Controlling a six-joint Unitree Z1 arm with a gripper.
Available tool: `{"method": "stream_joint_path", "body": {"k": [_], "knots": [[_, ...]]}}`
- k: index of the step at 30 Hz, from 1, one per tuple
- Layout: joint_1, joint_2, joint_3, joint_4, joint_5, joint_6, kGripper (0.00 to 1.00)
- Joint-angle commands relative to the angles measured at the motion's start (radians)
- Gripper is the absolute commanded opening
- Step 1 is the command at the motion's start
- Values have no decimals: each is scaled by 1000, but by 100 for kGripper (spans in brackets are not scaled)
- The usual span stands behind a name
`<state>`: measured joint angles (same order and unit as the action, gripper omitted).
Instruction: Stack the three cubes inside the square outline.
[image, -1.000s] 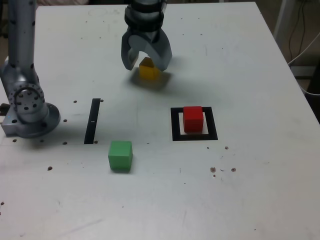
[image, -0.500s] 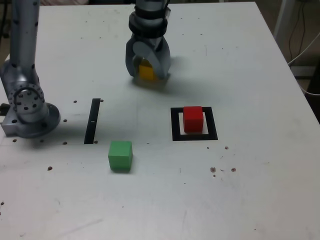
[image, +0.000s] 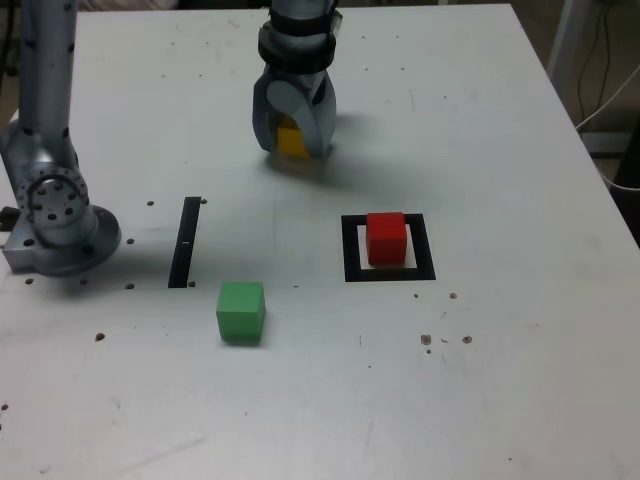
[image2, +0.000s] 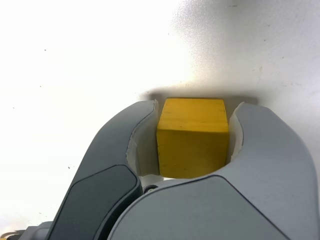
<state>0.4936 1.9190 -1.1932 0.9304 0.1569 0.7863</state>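
Near the exterior view's twelve o'clock, a grey tool pinches the yellow cube, the red cube inside the square outline.

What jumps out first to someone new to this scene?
The red cube, bright inside the black square outline right of centre in the exterior view. Next, the green cube nearer the camera, left of it. In the wrist view, the yellow cube dominates, framed between the end effector's two grey fingers.
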Motion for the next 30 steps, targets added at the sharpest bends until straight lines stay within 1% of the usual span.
{"method": "stream_joint_path", "body": {"k": [1, 4, 7, 10, 13, 17, 19, 22, 25, 27, 30], "knots": [[-3, -9, -2, 8, -1, 1, 35], [-7, -25, -8, 24, -3, 1, 33], [-23, -51, -19, 52, -13, -4, 33], [-66, -79, -36, 89, -30, -27, 33], [-126, -105, -43, 110, -43, -75, 33], [-202, -143, -25, 106, -44, -163, 33], [-232, -163, -16, 110, -37, -214, 33], [-275, -194, -18, 137, -18, -310, 33], [-315, -211, -41, 166, -10, -400, 33], [-339, -217, -58, 179, -16, -457, 33], [-372, -221, -80, 203, -40, -544, 33]]}}
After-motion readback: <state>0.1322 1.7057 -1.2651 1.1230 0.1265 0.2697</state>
